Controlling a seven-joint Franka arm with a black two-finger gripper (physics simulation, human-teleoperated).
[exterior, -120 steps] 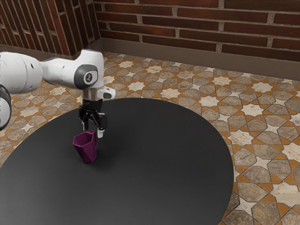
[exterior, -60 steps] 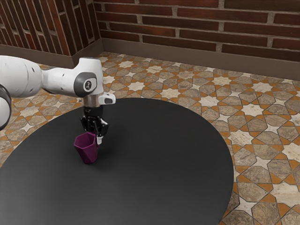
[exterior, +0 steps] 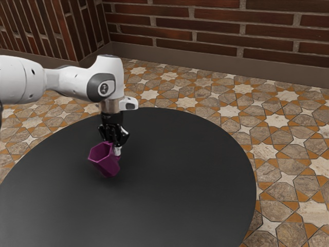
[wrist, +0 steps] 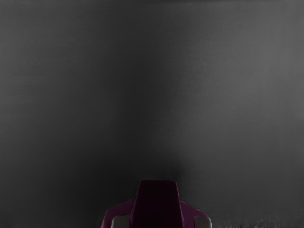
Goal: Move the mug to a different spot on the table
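Exterior view, tilted mug (exterior: 105, 159) hanging below gripper (exterior: 117, 147), handle clamped

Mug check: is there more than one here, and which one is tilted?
Just one: the purple faceted mug, tilted, its handle pinched by the gripper over the black table.

Smooth, faintly glossy mug (exterior: 105, 160); matt, even black table (exterior: 180, 185).

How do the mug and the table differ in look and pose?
The mug is purple and faceted; the table is black, round and flat. The mug is small and tilted, held at its handle by the fingers; the table is wide and lies level. Both have plain, unpatterned surfaces.
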